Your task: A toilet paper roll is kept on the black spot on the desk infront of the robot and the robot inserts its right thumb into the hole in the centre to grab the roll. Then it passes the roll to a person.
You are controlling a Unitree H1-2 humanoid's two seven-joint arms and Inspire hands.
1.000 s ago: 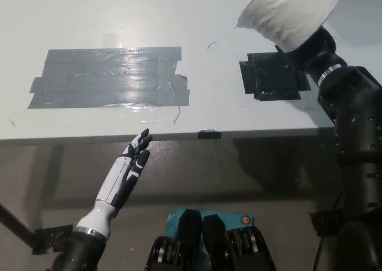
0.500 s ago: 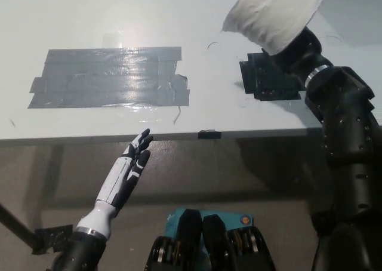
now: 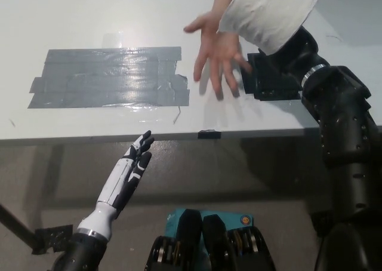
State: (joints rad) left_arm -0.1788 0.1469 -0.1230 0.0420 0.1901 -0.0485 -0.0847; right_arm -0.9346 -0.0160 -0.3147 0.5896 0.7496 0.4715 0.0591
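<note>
A: What's nearest you, operator?

B: Your white left hand (image 3: 126,174) rests low in front of the white desk's (image 3: 89,14) near edge, fingers straight and slightly apart, holding nothing.

A: And on the desk itself?

B: You've got a wide patch of grey tape (image 3: 107,77) on the left side. To the right lies the black spot (image 3: 271,80), partly covered by your black arm.

A: Where's the toilet paper roll?

B: You'll find the toilet paper roll (image 3: 271,11) lifted off the desk, above the black spot, carried on your right hand (image 3: 292,44). The roll hides most of that hand, so you can't see how the fingers sit, only that it bears the roll.

A: Farther out?

B: A person's hand (image 3: 216,53) reaches in from the top, palm open and fingers spread, just beside the roll's left side
</note>
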